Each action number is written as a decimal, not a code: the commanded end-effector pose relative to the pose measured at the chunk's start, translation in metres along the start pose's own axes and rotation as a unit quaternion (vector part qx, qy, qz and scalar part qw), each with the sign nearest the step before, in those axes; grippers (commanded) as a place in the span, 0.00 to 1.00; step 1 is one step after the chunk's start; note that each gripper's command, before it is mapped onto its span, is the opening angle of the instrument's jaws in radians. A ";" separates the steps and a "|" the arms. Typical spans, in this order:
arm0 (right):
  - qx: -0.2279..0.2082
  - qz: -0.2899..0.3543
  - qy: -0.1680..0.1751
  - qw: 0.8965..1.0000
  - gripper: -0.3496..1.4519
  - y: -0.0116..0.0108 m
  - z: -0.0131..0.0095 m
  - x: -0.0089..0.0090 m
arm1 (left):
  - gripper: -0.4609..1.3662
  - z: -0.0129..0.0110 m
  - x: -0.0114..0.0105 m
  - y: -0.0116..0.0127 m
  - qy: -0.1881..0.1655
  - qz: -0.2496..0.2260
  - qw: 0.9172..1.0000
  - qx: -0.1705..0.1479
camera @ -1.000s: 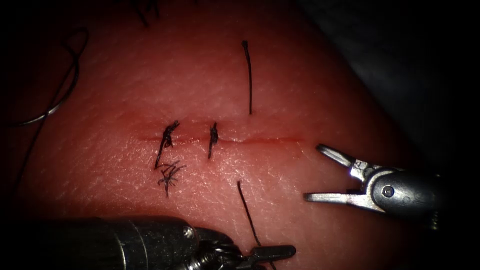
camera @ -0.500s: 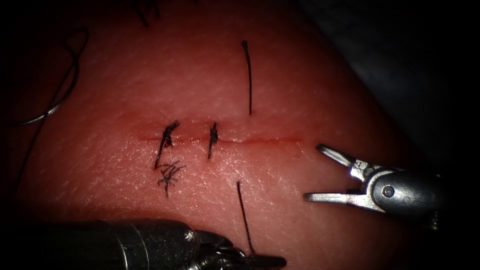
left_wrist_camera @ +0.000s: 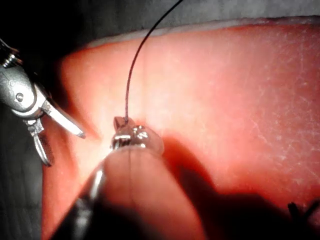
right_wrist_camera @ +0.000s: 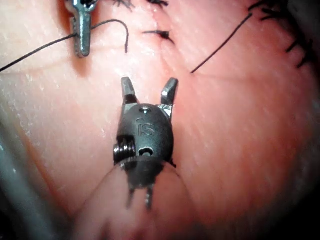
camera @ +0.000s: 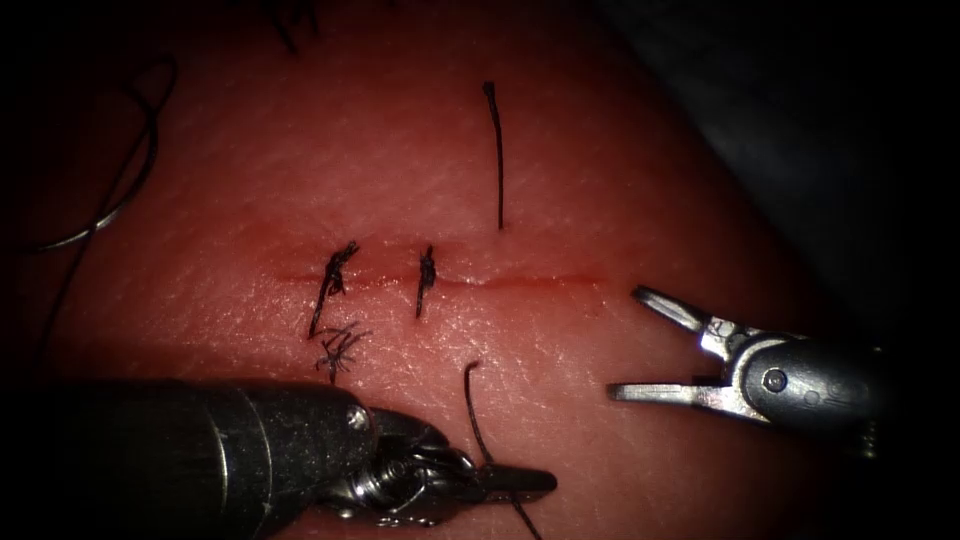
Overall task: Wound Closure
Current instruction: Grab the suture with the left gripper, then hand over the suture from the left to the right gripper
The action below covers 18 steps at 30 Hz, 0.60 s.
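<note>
- Left arm's tool (camera: 515,483): it lies low on the near side of the cut (camera: 440,281), shaft entering from the left. Its jaws are closed on the thread (camera: 478,425), which bends upward from the tip in a short hooked arc and trails off below the tip. In the left wrist view the same tool (left_wrist_camera: 122,131) grips the thread (left_wrist_camera: 131,75) at its very tip, the strand rising away from it over the tissue (left_wrist_camera: 225,100).
- Tissue (camera: 400,180): the cut runs straight across, beyond the left tool's tip and left of the right tool. Two dark stitches (camera: 335,270) cross it, with frayed cut ends (camera: 338,350) just on the near side, close above the left tool's shaft.
- A second length of thread stands on the far side of the cut, well apart from both tools.
- Needle: its place cannot be told.
- Right arm's tool (camera: 625,345): it sits just right of the cut's right end, jaws spread wide, holding nothing. The right wrist view confirms the tool (right_wrist_camera: 149,92) gaping and empty over bare tissue, with the left tool (right_wrist_camera: 81,35) beyond it, clamped on thread (right_wrist_camera: 112,25).
</note>
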<state>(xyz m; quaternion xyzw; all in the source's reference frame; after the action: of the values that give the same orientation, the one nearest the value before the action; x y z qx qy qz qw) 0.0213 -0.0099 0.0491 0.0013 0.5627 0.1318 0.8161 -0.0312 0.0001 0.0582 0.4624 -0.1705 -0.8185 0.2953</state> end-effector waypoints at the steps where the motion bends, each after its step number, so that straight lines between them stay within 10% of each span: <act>1: 0.008 -0.002 0.006 1.000 0.56 0.0003 0.0004 -0.0001 | 0.06 -0.0005 -0.0003 -0.0005 0.002 -0.001 1.000 0.001; 18: 0.103 -0.034 0.094 0.990 0.56 0.0015 0.0064 0.0008 | 0.06 -0.0021 -0.0026 -0.0020 0.018 -0.016 1.000 -0.010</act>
<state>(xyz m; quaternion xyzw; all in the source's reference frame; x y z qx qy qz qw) 0.0276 -0.0074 0.0510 0.0535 0.6492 0.0431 0.7575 -0.0290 0.0034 0.0576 0.4791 -0.1504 -0.8149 0.2895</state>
